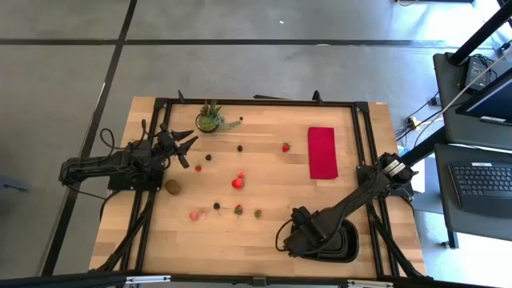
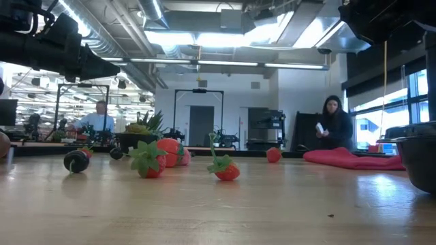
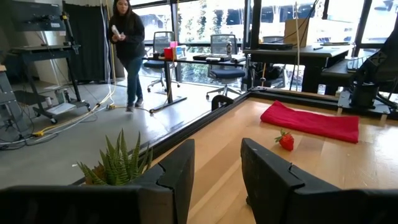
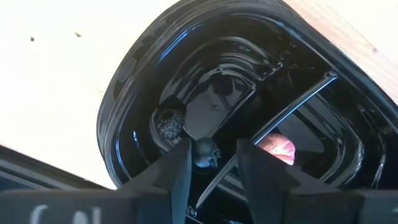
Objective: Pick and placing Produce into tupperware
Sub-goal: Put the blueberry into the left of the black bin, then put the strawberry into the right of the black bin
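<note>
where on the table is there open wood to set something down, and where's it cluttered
Free patches: the wide strip between the strawberry and the red cloth, and the near-left corner below the kiwi. Crowded: the middle, where fruit pieces scatter, and the near-right corner, where the right gripper hangs over the black tray.

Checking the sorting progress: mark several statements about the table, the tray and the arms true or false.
1. The right gripper is over the black tray. True.
2. The tray is empty. False: a dark berry and a pink piece lie in it, in separate compartments.
3. The red cloth lies beside the potted plant. False: they sit far apart along the table's far side.
4. The left gripper holds nothing, jaws apart. True.
5. A strawberry lies near the cloth. True.
</note>
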`<act>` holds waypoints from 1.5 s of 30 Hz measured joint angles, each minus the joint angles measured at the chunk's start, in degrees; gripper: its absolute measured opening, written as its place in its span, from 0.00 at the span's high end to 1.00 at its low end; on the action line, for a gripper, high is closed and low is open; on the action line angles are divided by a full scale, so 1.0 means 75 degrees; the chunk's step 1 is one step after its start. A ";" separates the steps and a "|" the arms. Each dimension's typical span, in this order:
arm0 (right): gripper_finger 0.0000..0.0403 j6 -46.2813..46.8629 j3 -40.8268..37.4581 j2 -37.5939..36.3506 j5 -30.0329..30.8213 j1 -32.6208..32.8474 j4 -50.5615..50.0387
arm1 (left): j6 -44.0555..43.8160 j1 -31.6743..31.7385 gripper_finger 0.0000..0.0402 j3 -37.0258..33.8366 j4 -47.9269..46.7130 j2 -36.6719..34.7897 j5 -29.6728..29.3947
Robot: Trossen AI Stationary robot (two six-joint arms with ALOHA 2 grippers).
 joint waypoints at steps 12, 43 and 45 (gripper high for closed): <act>0.63 0.0000 0.0003 0.0000 0.0007 0.0000 0.0000 | 0.0000 0.0001 0.69 0.0000 0.0002 -0.0001 0.0000; 0.63 -0.5609 0.1134 -0.0015 0.1032 -0.1244 0.0259 | 0.0052 0.0001 0.69 0.0000 0.0001 -0.0001 0.0000; 0.63 -0.6450 0.1134 -0.0015 0.1737 -0.1352 0.0535 | 0.0052 0.0001 0.69 0.0000 0.0001 0.0000 -0.0003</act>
